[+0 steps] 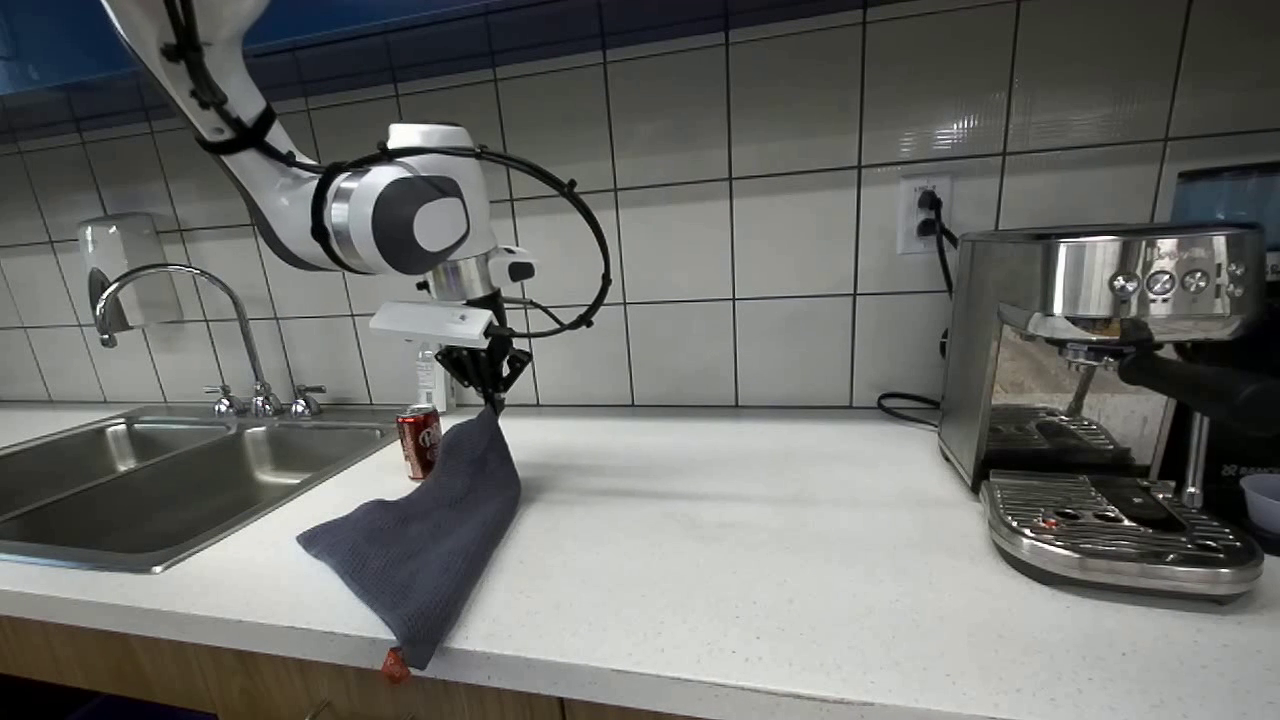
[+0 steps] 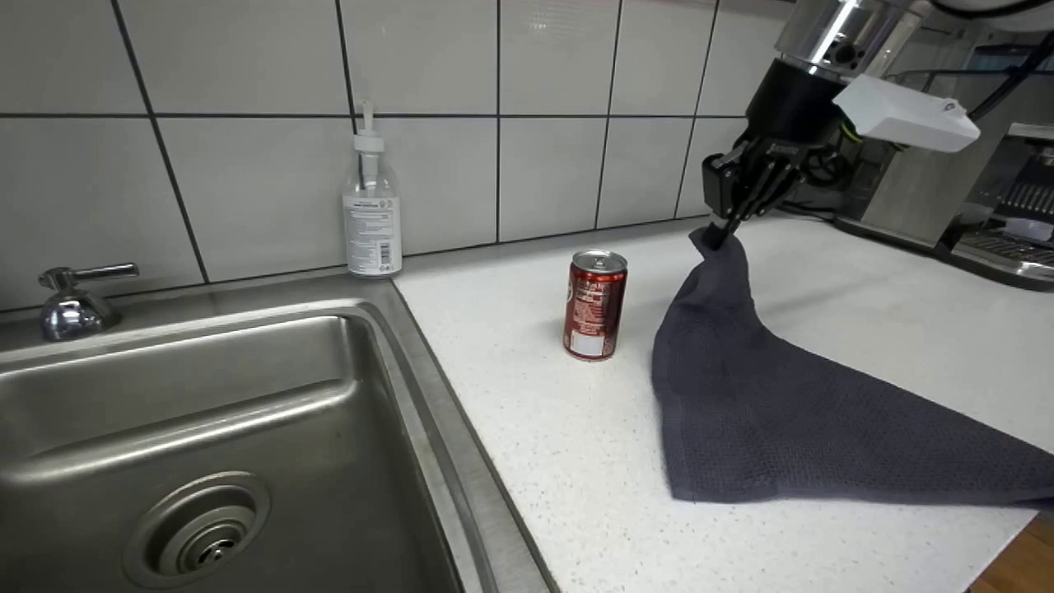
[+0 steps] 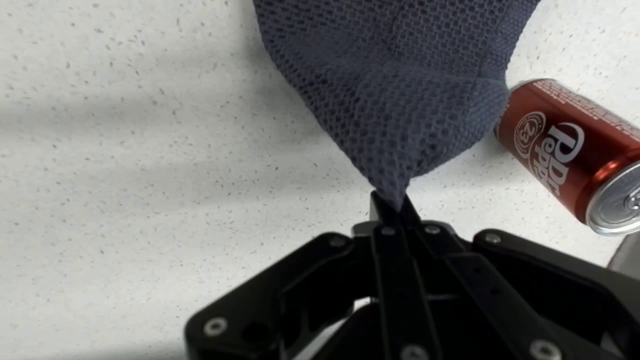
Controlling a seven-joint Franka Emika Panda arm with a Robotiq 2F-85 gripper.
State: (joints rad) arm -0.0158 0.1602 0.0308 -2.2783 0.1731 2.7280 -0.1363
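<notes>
Now | arm (image 1: 350, 215) bent | gripper (image 3: 394, 201) pointing down, pinching dark cloth (image 1: 445, 530) by its tip

White arm (image 1: 265, 195) reached down from the top of an ext. view, its gray-and-white wrist (image 1: 400, 235) bent so the blk Robotiq gripper (image 1: 495, 403) pointed down, tips lowest. In wrist view, jaws were pinched tog., side by side, tips nearly meeting, w/ blk linkages (image 3: 277, 286) splayed out either side.

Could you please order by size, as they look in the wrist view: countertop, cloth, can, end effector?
1. Countertop
2. Cloth and end effector: unsure which is bigger, since the end effector is close to the camera and both are cut off
3. Can
</notes>
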